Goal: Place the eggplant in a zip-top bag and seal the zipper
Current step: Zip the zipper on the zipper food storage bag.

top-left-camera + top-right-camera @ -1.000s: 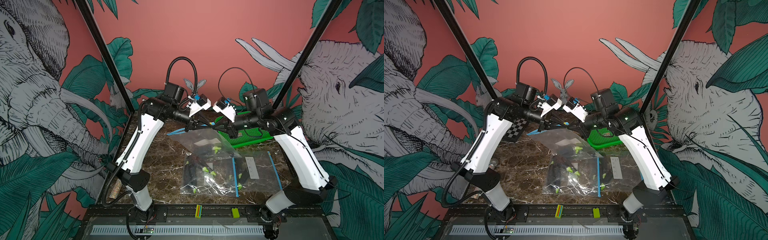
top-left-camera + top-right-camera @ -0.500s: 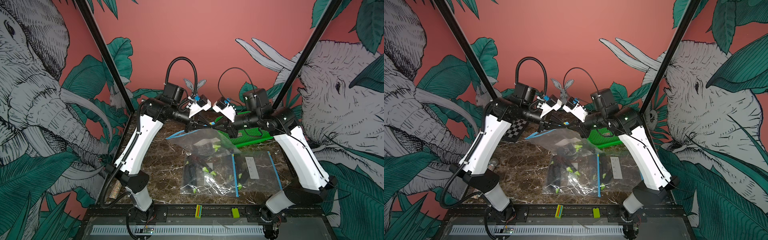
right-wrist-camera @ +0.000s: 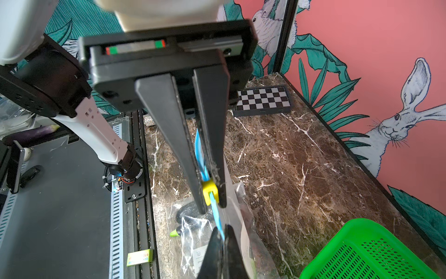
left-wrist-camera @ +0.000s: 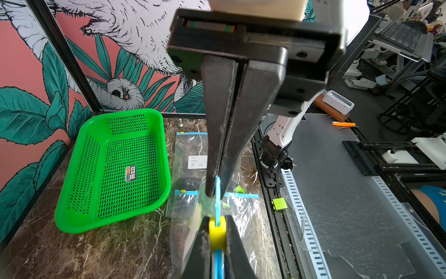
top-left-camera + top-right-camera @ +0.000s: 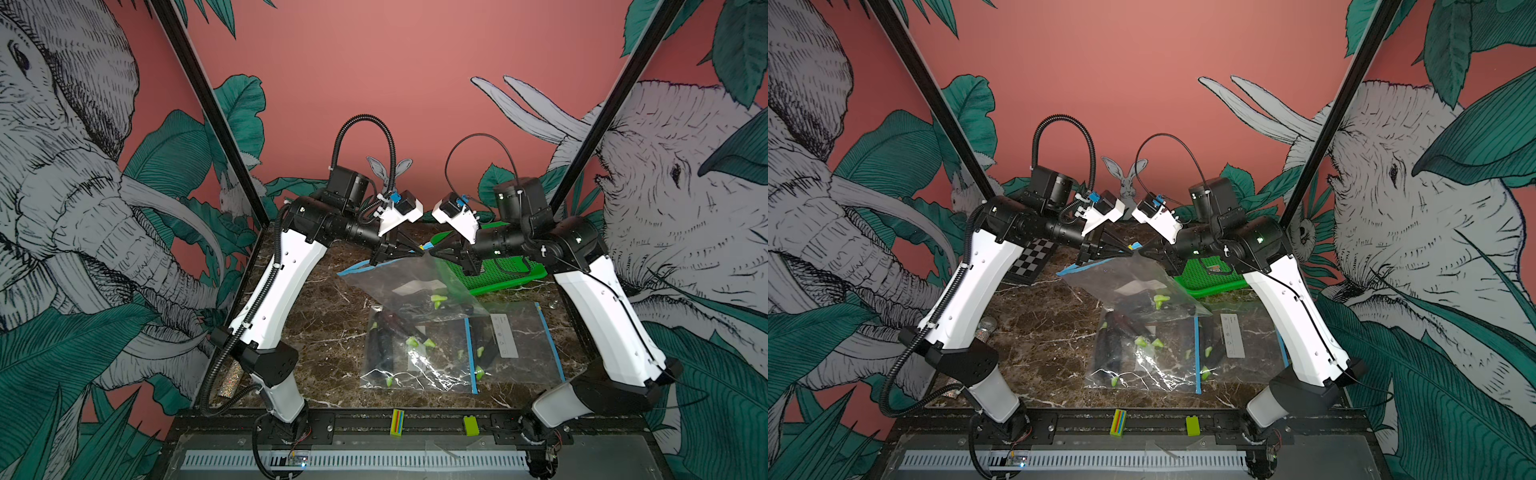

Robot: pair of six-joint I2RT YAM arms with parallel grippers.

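The dark eggplant with a green cap (image 5: 439, 298) sits low inside a clear zip-top bag with a blue zipper strip (image 5: 392, 282). The bag hangs from the two grippers above the brown marble tabletop (image 5: 328, 332). The eggplant lies below and nearer the robot's base than both fingertip pairs, and neither touches it. Its long axis seems to run along the bag's lower edge, cap toward the robot's left and dark body toward the right, though glare on the plastic blurs the outline.

In the right wrist view, the left gripper (image 3: 212, 205) is pressed together on the small yellow slider (image 3: 209, 190) of the zipper. Just beside it, the right gripper (image 4: 216, 189) pinches the blue strip itself, its fingers closed flat on it.

Two more clear bags holding eggplants (image 5: 415, 365) (image 5: 519, 336) lie flat on the marble under the hanging bag. A bright green perforated plastic basket (image 5: 513, 272) stands at the far right.
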